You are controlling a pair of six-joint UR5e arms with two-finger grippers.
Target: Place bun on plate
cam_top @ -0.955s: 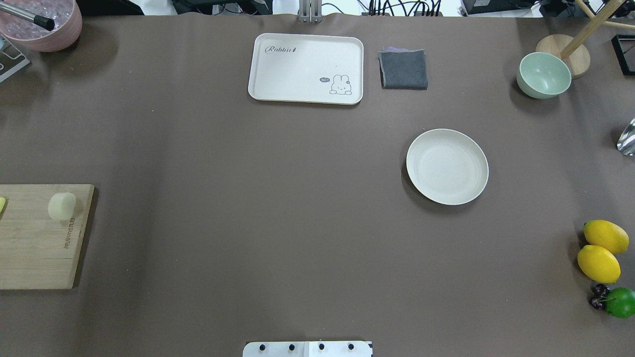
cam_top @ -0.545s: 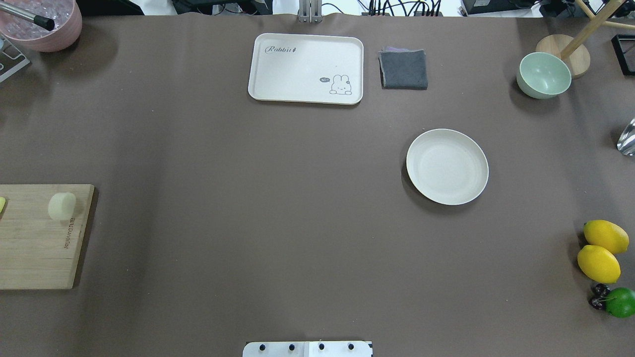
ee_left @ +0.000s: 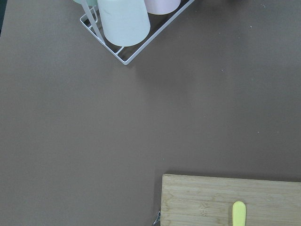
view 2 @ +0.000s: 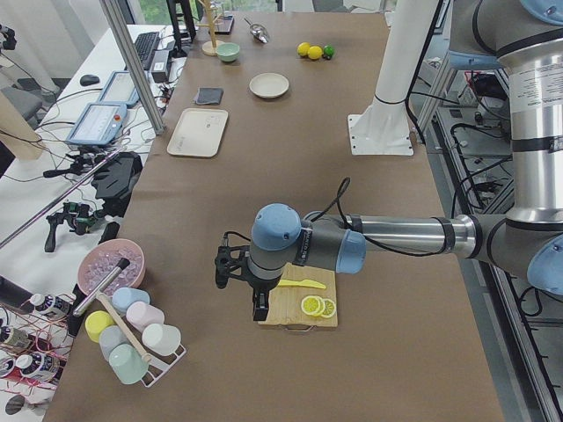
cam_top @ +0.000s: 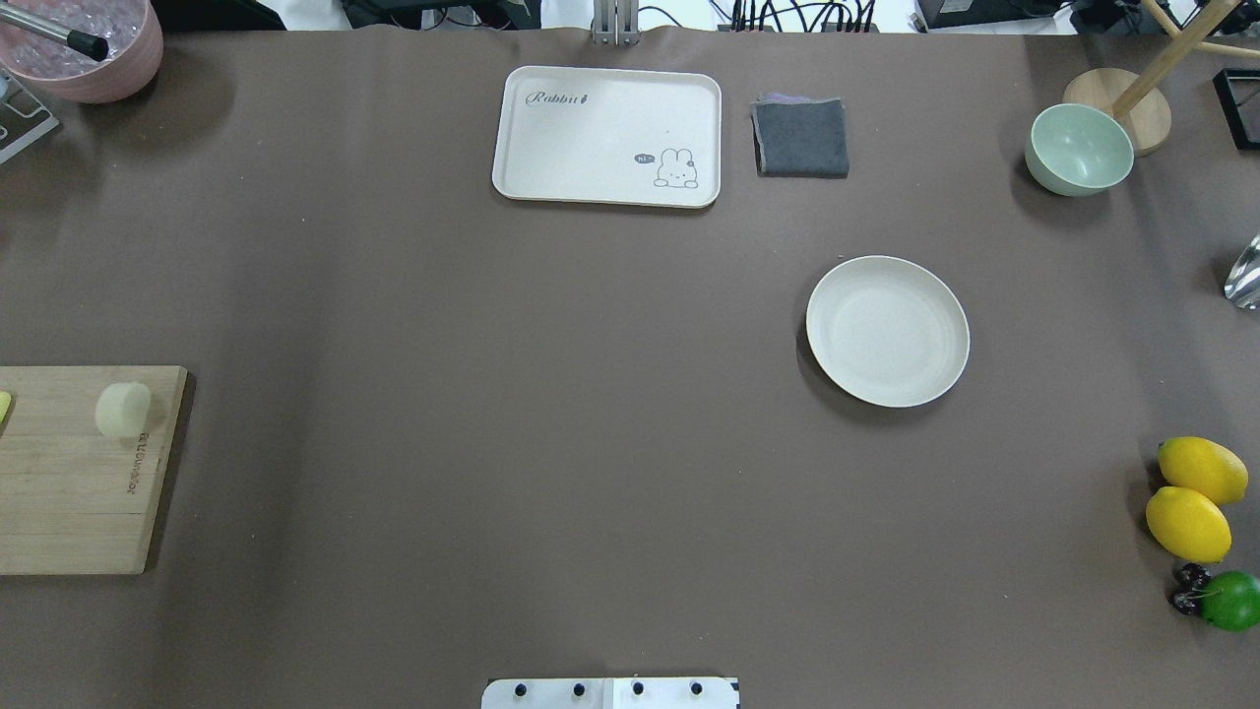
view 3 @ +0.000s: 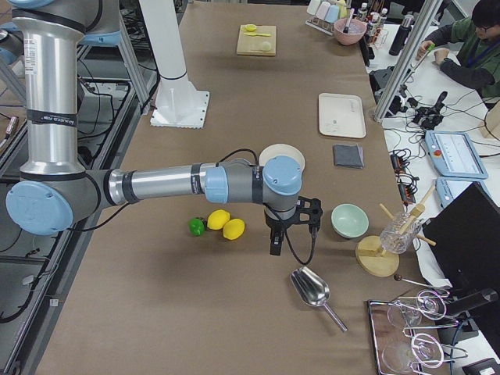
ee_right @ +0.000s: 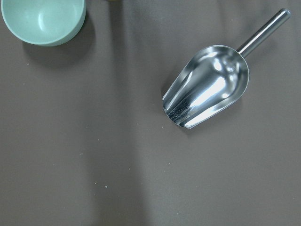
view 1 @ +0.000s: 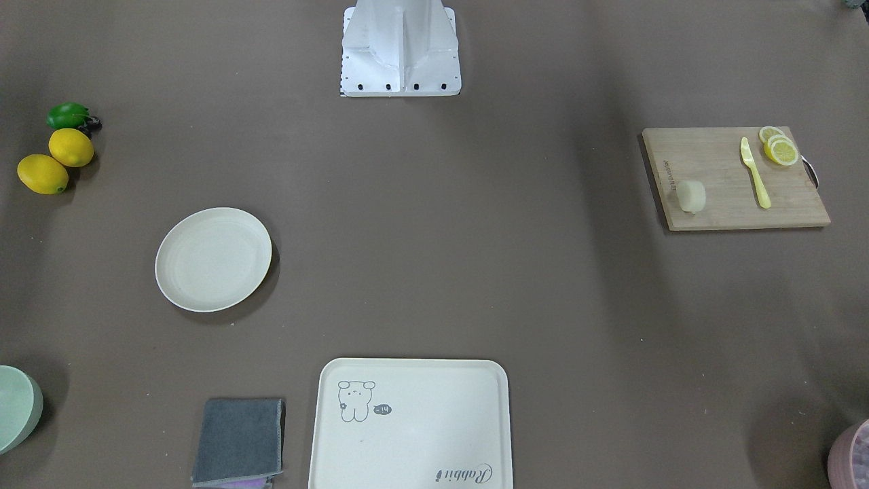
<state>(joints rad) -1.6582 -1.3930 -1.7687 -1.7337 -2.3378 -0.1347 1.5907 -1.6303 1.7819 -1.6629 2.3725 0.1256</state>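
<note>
The bun (cam_top: pixel 123 409) is a small pale cream stub lying on a wooden cutting board (cam_top: pixel 69 492) at the table's left edge; the front-facing view also shows the bun (view 1: pixel 691 196). The plate (cam_top: pixel 887 331), round, cream-white and with nothing on it, lies right of centre, far from the bun. My left gripper (view 2: pixel 261 312) shows only in the exterior left view, hanging over the board's outer end; it is open. My right gripper (view 3: pixel 274 248) hangs beyond the lemons near the table's right end; it is open too.
A yellow knife (view 1: pixel 755 173) and lemon slices (view 1: pixel 779 149) share the board. A cream tray (cam_top: pixel 607 136), grey cloth (cam_top: pixel 801 138) and green bowl (cam_top: pixel 1078 150) line the far side. Lemons (cam_top: pixel 1191 497) and a lime sit right. A metal scoop (ee_right: pixel 207 87) and a cup rack (ee_left: pixel 124 23) lie near the ends.
</note>
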